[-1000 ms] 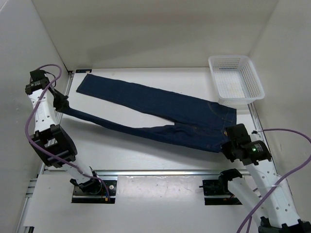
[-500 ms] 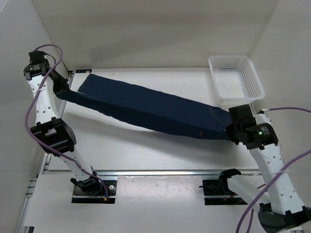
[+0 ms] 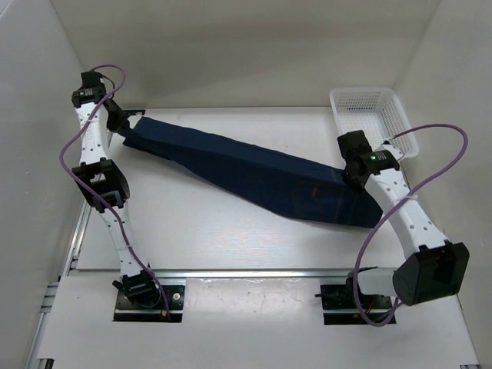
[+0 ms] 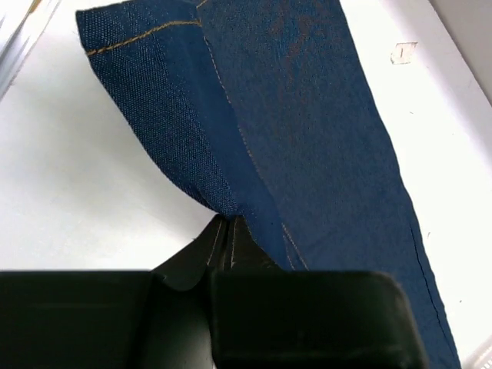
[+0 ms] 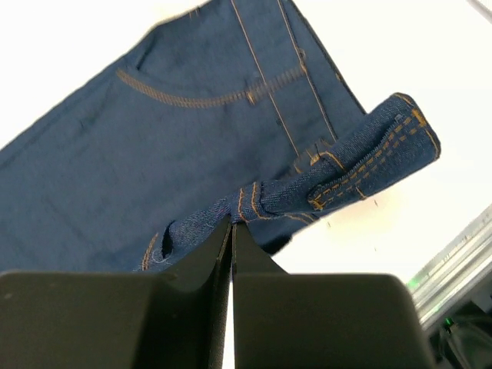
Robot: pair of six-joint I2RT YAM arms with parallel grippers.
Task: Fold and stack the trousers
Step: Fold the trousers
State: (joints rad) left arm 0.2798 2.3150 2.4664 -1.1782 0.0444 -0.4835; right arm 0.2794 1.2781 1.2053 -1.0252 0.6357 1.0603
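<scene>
We find the lengthwise fold in hand: the trousers (image 3: pixel 254 173) stretch leg over leg, slanting from the table's (image 3: pixel 231 238) far left corner to its right edge; the left gripper (image 4: pixel 229 224) is clamped on the leg end, the right gripper (image 5: pixel 231 224) on the waistband; next, we judge, comes release, then doubling end to end; a white basket (image 3: pixel 361 92) at the far right corner crowds the right arm.

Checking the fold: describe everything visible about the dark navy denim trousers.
The dark navy denim trousers carry orange stitching on the pocket and waistband. They are doubled lengthwise, one leg over the other, in a strip running diagonally from far left to near right over the white table. The left gripper pinches the leg end, the right gripper the bunched waistband.
</scene>
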